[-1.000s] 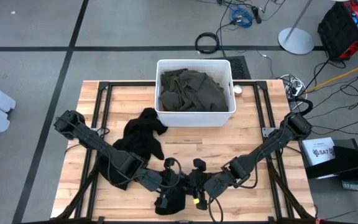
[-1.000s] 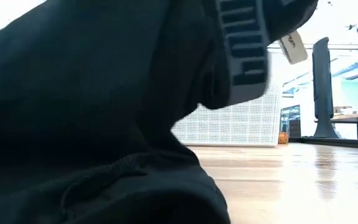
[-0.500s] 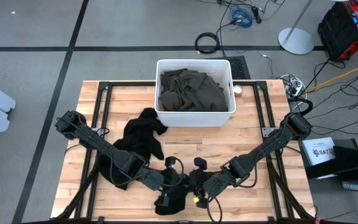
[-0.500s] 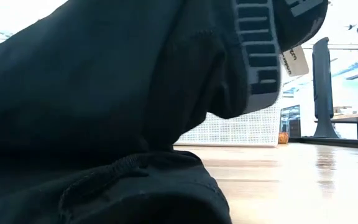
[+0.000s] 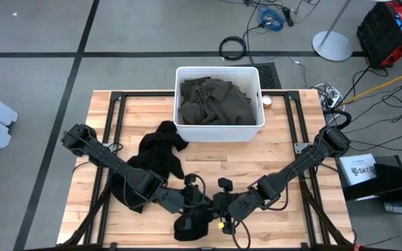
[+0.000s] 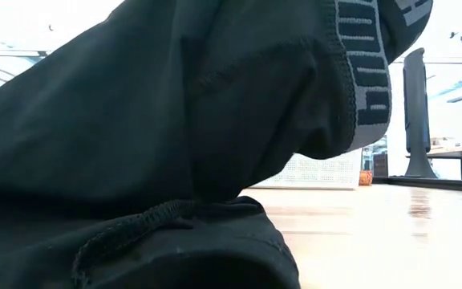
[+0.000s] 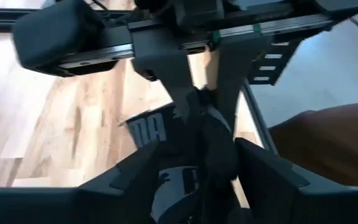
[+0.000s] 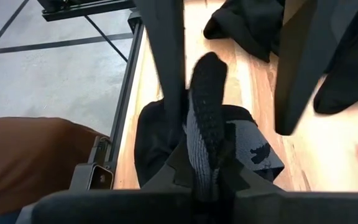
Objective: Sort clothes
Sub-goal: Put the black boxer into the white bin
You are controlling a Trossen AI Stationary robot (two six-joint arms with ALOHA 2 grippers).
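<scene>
- The black garment [image 5: 192,224] lies at the table [image 5: 285,157] front edge, between both grippers.
- Right gripper [image 8: 207,180] fingers are pinched on its grey waistband.
- Left gripper [image 7: 194,165] fingers stand open around the waistband, probably not gripping.

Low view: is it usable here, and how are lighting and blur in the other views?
Low view: the black garment fills most of the frame, close and dark against an overexposed bright room; only a strip of table shows, with glare. High view: evenly lit, sharp. Left wrist view: soft, blurred arm parts. Right wrist view: the right gripper is shut on the garment's grey waistband, fairly clear.
</scene>
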